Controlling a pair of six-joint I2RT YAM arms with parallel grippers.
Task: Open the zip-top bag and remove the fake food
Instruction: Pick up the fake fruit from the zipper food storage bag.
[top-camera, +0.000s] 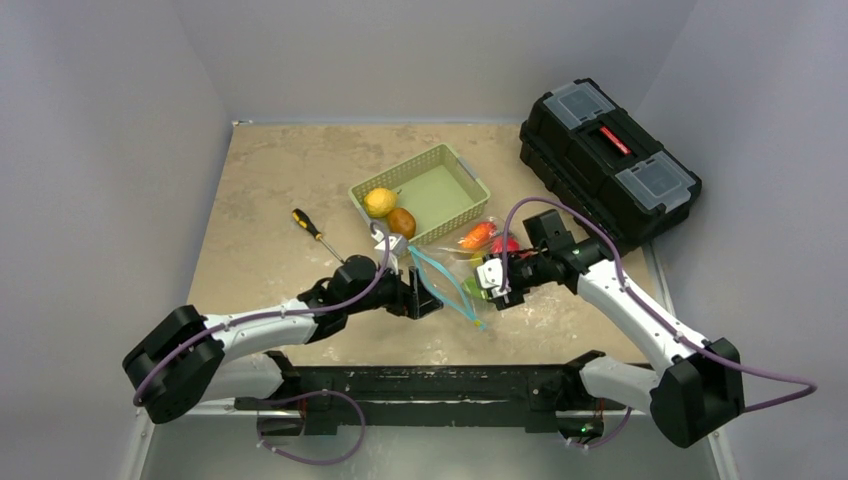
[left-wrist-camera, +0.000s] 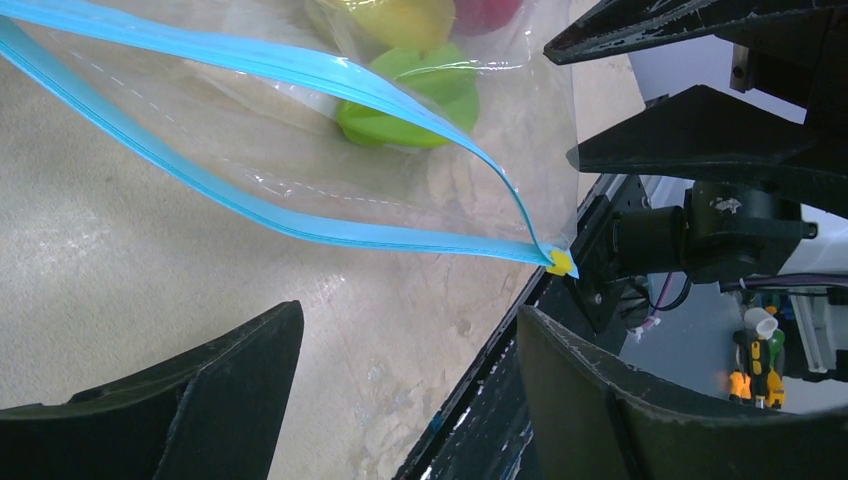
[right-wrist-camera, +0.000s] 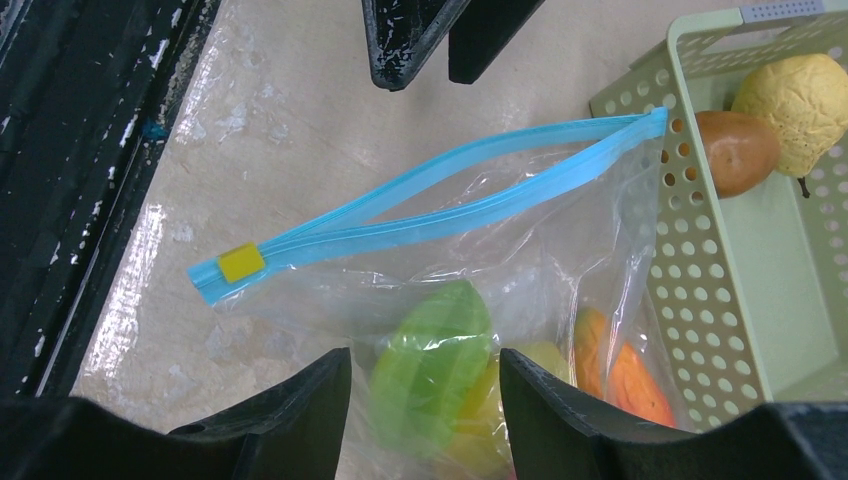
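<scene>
The zip-top bag (top-camera: 455, 270) lies between my two grippers, its light-blue zipper strip (right-wrist-camera: 420, 205) parted and the mouth gaping, with the yellow slider (right-wrist-camera: 241, 262) at one end. Inside it are a green piece (right-wrist-camera: 435, 365), yellow and orange fake food (right-wrist-camera: 625, 380), and a red piece (top-camera: 505, 244). My right gripper (right-wrist-camera: 425, 375) is open, its jaws either side of the green piece over the bag's body. My left gripper (left-wrist-camera: 410, 325) is open and empty, facing the bag's mouth (left-wrist-camera: 330, 150) just short of the strip.
A green basket (top-camera: 455, 190) behind the bag holds a yellow lemon (top-camera: 380, 202) and a brown fruit (top-camera: 401, 222). A yellow-and-black screwdriver (top-camera: 315, 232) lies to the left. A black toolbox (top-camera: 610, 160) stands at the far right. The black base rail (top-camera: 430, 380) runs along the near edge.
</scene>
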